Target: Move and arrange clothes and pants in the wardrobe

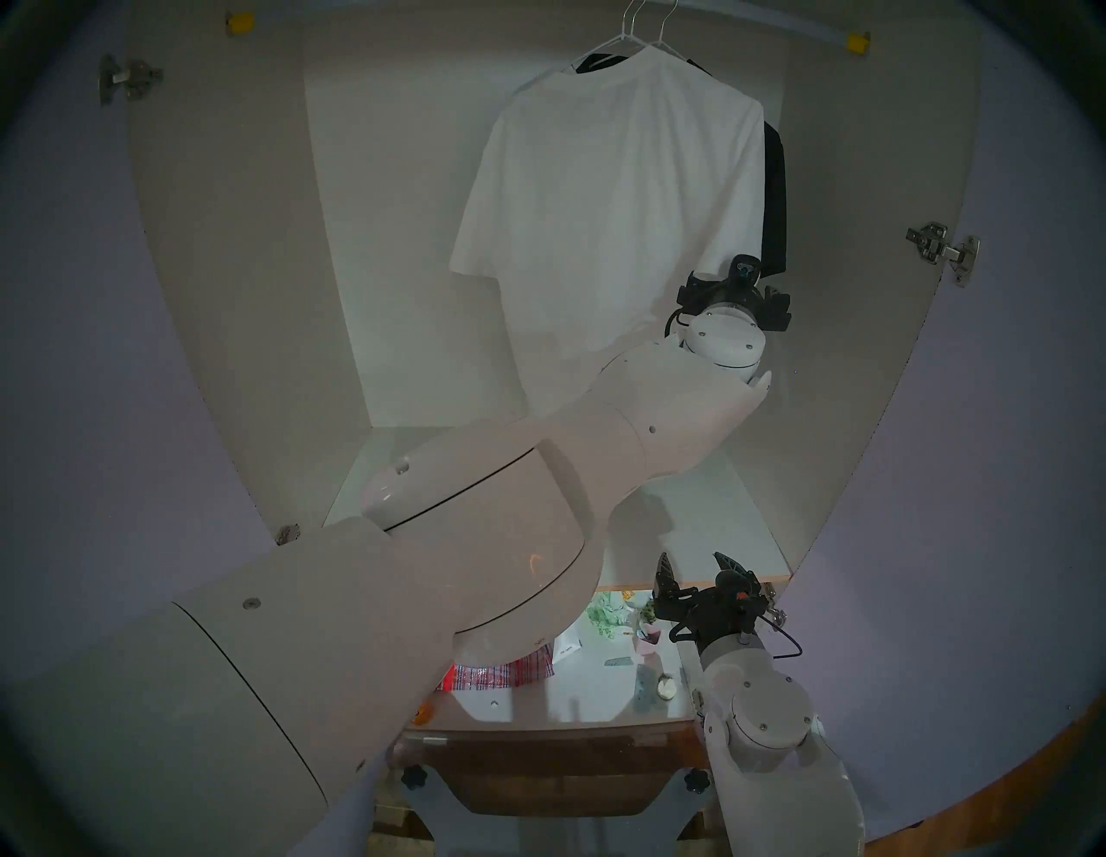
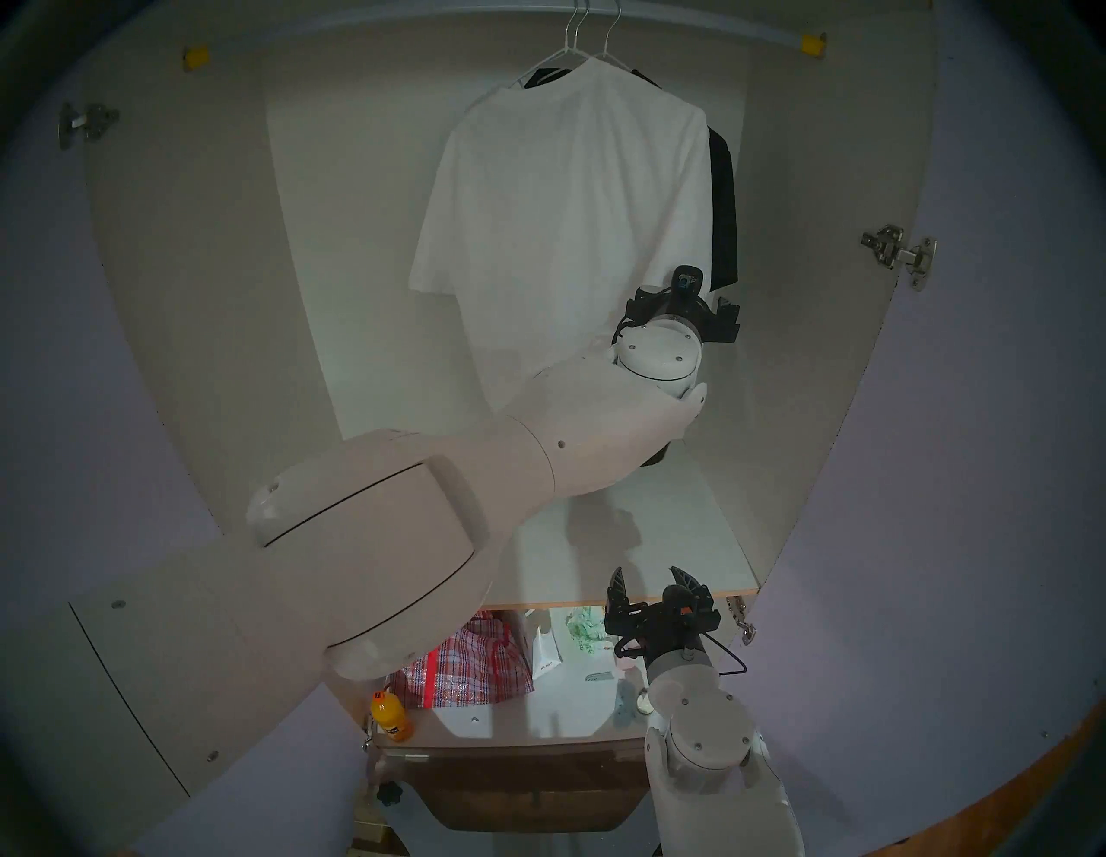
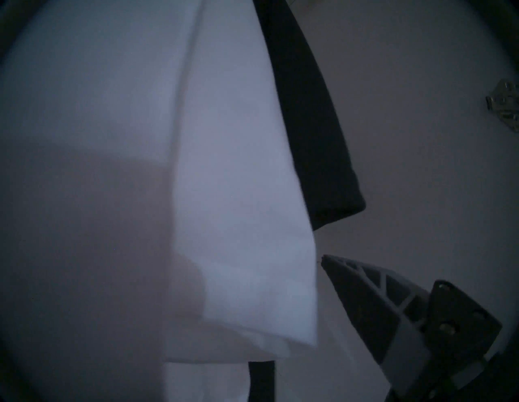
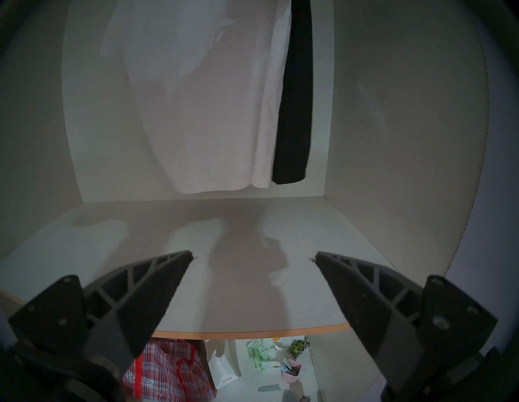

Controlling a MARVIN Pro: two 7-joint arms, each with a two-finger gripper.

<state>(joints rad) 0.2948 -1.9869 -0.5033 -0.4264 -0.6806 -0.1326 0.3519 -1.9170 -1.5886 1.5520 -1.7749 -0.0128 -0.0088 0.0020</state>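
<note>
A large white short-sleeved shirt [image 1: 610,209] hangs on a wire hanger from the rail [image 1: 778,24] of the wardrobe [image 1: 239,269]. A long black garment [image 1: 773,197] hangs right behind it, mostly covered. My left gripper [image 1: 739,290] is open at the shirt's lower right corner. In the left wrist view one finger [image 3: 365,297] shows beside the white hem [image 3: 247,252]; the cloth hides the other finger. My right gripper [image 1: 691,562] is open and empty, low at the front edge of the wood-edged shelf [image 4: 252,334].
Pale lilac doors [image 1: 90,359] stand open on both sides, with steel hinges [image 1: 942,251]. Below the shelf are a red plaid bag [image 2: 467,664], an orange bottle [image 2: 389,715], a white paper bag [image 2: 544,655] and a pink cup [image 4: 292,373].
</note>
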